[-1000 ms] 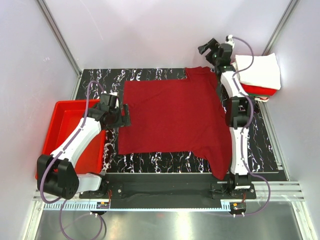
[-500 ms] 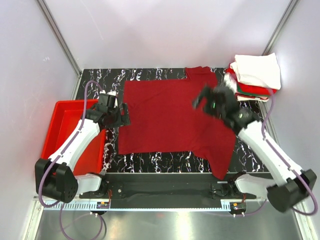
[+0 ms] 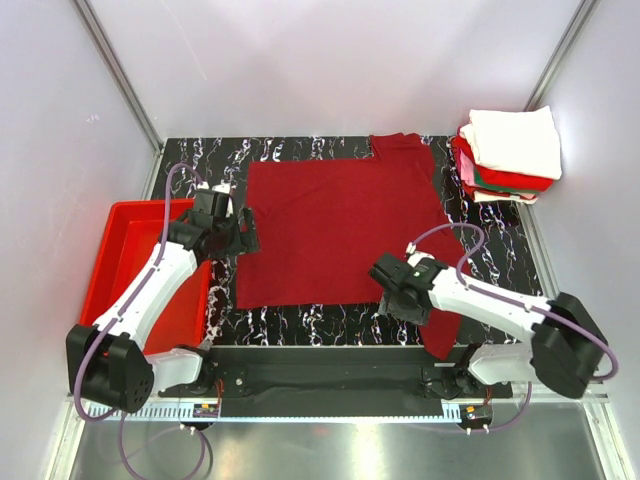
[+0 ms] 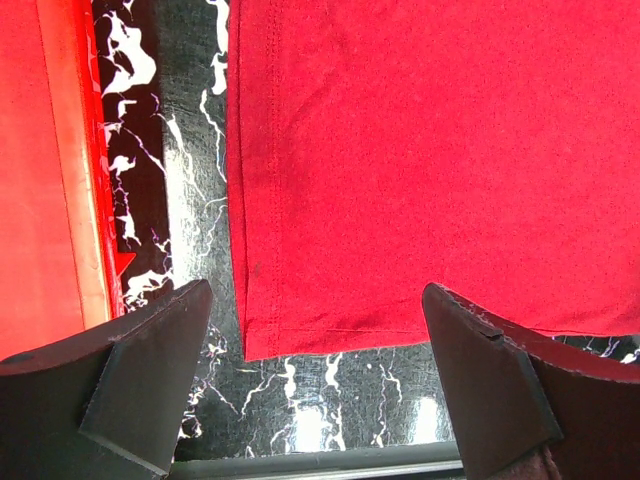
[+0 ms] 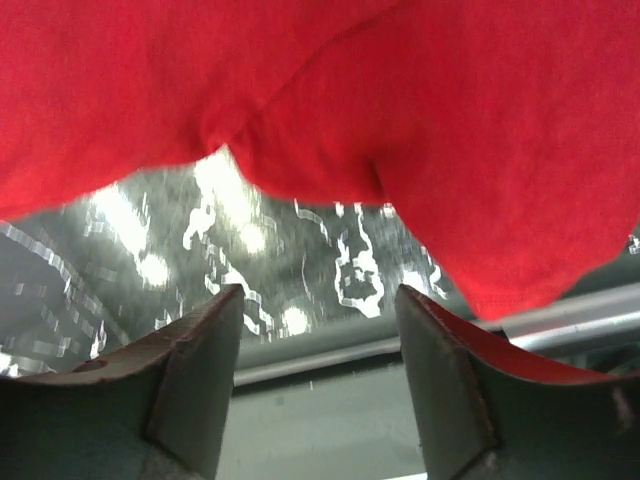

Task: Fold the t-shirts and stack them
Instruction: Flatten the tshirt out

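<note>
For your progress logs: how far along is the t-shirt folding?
Done: folded cotton tees, white on top, stacked far right. In hand: the dark maroon-red t-shirt lies spread flat; open left gripper at its hem, open right gripper by its near sleeve. Left: folding and stacking it.

top: high, looking down | wrists: close, down | shared: maroon t-shirt (image 3: 340, 230) edges
</note>
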You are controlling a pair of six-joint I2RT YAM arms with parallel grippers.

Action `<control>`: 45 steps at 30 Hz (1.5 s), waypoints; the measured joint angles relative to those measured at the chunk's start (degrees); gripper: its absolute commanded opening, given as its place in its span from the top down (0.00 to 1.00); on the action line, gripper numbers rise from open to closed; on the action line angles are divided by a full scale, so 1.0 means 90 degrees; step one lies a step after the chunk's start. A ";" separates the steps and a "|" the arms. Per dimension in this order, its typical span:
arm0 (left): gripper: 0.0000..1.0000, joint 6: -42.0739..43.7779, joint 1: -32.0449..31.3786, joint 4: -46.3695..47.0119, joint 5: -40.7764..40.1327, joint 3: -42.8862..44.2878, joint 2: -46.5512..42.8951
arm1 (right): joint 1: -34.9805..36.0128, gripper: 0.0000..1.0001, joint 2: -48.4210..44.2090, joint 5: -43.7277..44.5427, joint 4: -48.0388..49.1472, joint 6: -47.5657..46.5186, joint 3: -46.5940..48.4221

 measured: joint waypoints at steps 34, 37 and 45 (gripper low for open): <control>0.07 0.0007 0.0000 -0.0017 0.0000 -0.0024 -0.0087 | -0.0974 1.00 0.0617 -0.1171 0.0141 -0.1299 0.1022; 0.07 0.0022 0.0000 -0.0019 0.0000 -0.0024 -0.0087 | -0.1030 0.28 0.0369 -0.1962 0.0068 -0.1654 0.1477; 0.07 0.0022 0.0000 -0.0022 0.0000 -0.0024 -0.0087 | -0.1156 0.18 0.0726 -0.2356 0.0022 -0.1751 0.0984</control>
